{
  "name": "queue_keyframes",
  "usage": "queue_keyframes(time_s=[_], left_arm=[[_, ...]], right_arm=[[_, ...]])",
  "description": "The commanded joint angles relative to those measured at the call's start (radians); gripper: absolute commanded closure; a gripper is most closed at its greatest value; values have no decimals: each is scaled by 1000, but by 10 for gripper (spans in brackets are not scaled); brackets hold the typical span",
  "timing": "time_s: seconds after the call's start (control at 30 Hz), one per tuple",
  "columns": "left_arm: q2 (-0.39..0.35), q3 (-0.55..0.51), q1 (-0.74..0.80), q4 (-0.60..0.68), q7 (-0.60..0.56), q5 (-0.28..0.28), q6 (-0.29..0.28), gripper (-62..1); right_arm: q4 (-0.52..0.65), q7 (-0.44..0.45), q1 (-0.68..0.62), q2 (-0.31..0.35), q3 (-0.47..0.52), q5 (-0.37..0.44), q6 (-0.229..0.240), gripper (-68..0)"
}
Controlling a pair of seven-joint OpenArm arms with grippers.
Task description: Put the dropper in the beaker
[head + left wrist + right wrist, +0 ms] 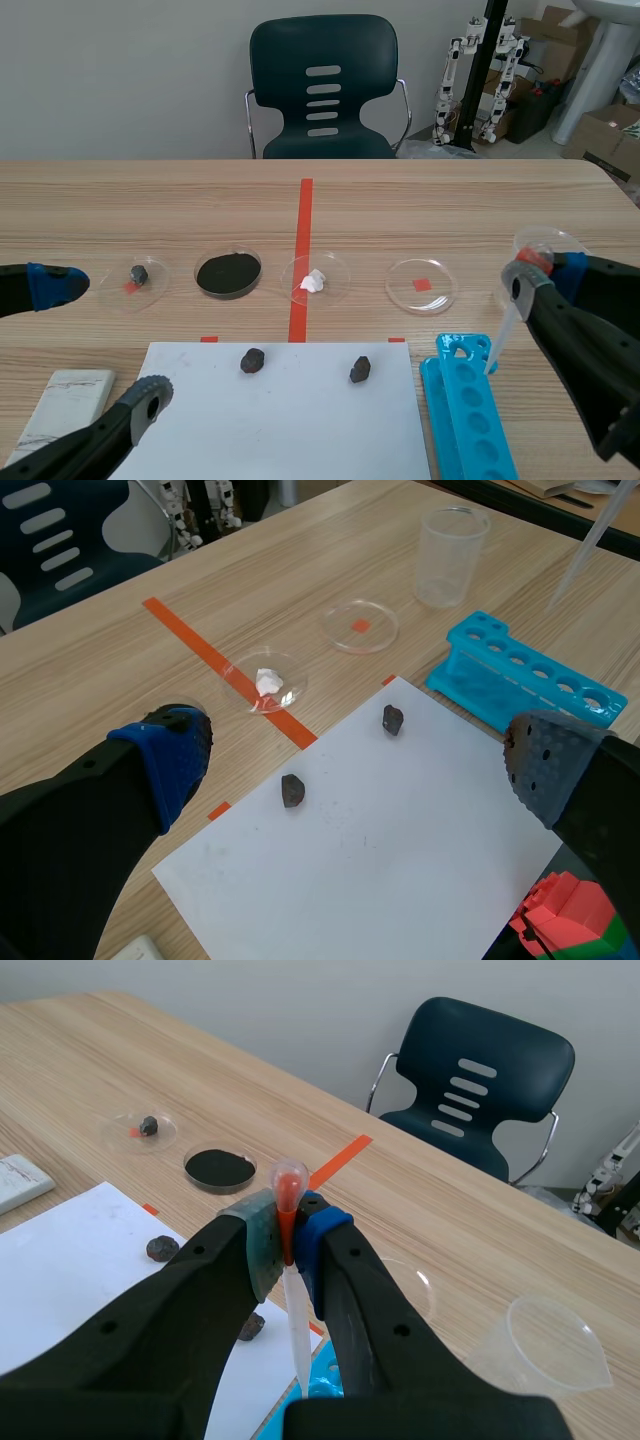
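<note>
On the wooden table (150, 200), beaker (452, 555); behind, chair (322, 110).

- dropper (503, 333): orange-red bulb, translucent white stem
- beaker (452, 560): clear
- tube rack (470, 415), near right: bright blue
- paper sheet (290, 425): white
- stones (252, 360): dark grey
- far chair (322, 85): dark teal
- table (100, 210): pale wood grain
- tape line (303, 250): orange-red

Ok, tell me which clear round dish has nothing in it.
The clear round dish nearest the clear plastic beaker: only a tape square shows through it. The others hold a dark stone, black powder, a white lump.
</note>
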Motion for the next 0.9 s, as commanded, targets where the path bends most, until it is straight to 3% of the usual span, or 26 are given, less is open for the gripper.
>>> queue_keyframes(time_s=[0.0,0.87], left_arm=[[-1,2,2,10,-14,-14,1,-615],[-1,2,2,10,-14,-14,1,-615]], right_arm=[[9,14,6,5,1,11,-3,-11],[9,-76,123,-6,1,11,-2,-11]])
